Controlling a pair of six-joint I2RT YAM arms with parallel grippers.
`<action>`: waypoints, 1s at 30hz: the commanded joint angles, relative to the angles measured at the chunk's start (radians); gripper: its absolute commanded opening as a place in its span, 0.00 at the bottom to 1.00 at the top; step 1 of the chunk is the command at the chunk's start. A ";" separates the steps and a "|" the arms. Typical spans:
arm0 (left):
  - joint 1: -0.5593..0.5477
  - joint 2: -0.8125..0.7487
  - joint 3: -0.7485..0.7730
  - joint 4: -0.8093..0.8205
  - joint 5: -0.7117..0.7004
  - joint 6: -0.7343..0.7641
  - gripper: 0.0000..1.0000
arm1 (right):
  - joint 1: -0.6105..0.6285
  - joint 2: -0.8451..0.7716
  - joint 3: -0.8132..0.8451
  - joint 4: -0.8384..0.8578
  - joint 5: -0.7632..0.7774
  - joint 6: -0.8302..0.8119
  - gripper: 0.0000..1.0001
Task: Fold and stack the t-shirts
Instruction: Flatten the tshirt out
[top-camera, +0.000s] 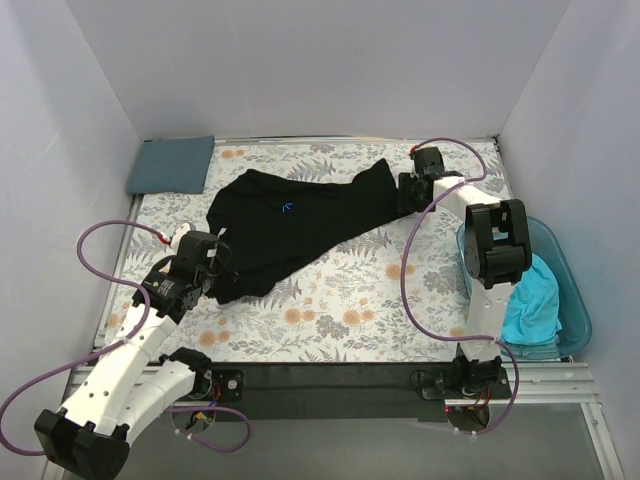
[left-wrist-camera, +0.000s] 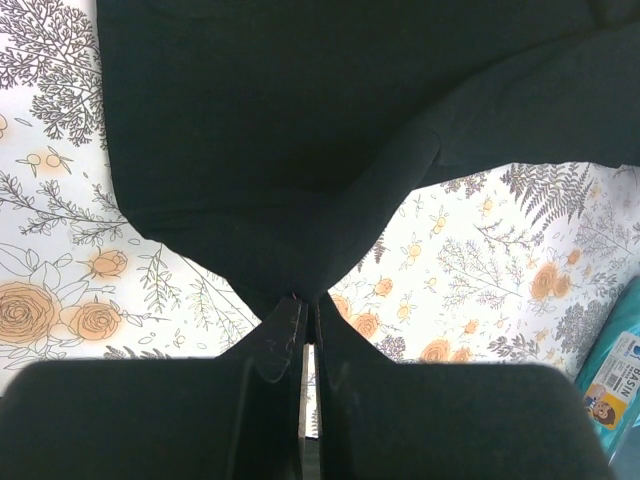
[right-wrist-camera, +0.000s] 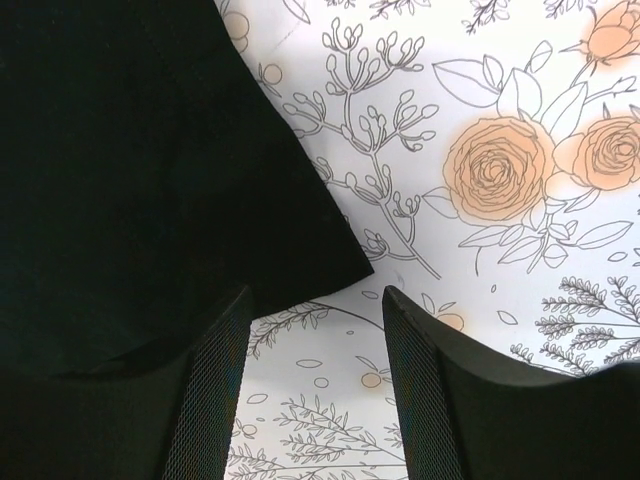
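Note:
The black t-shirt (top-camera: 290, 220) lies spread and stretched across the floral table cloth (top-camera: 340, 310). My left gripper (top-camera: 213, 262) is shut on its near left edge; in the left wrist view the cloth (left-wrist-camera: 300, 150) bunches into the closed fingertips (left-wrist-camera: 285, 318). My right gripper (top-camera: 408, 192) is open at the shirt's far right corner; in the right wrist view the corner (right-wrist-camera: 150, 180) lies in the gap, not gripped. The slate blue-grey t-shirt (top-camera: 172, 165) lies folded at the far left corner. The turquoise t-shirt (top-camera: 533, 300) sits crumpled in the tub.
The translucent teal plastic tub (top-camera: 573, 300) stands at the right edge beside the right arm, and its corner shows in the left wrist view (left-wrist-camera: 615, 375). White walls close in the table on three sides. Purple cables loop from both arms.

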 joint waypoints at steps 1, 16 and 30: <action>0.002 -0.014 -0.004 0.005 0.005 -0.002 0.00 | -0.003 0.026 0.038 0.037 0.017 -0.003 0.52; 0.002 -0.019 -0.023 0.005 0.003 -0.005 0.00 | 0.017 0.081 0.019 0.035 0.026 -0.025 0.36; 0.002 0.024 -0.027 0.048 -0.059 0.030 0.00 | 0.015 -0.006 0.078 -0.029 0.084 -0.072 0.01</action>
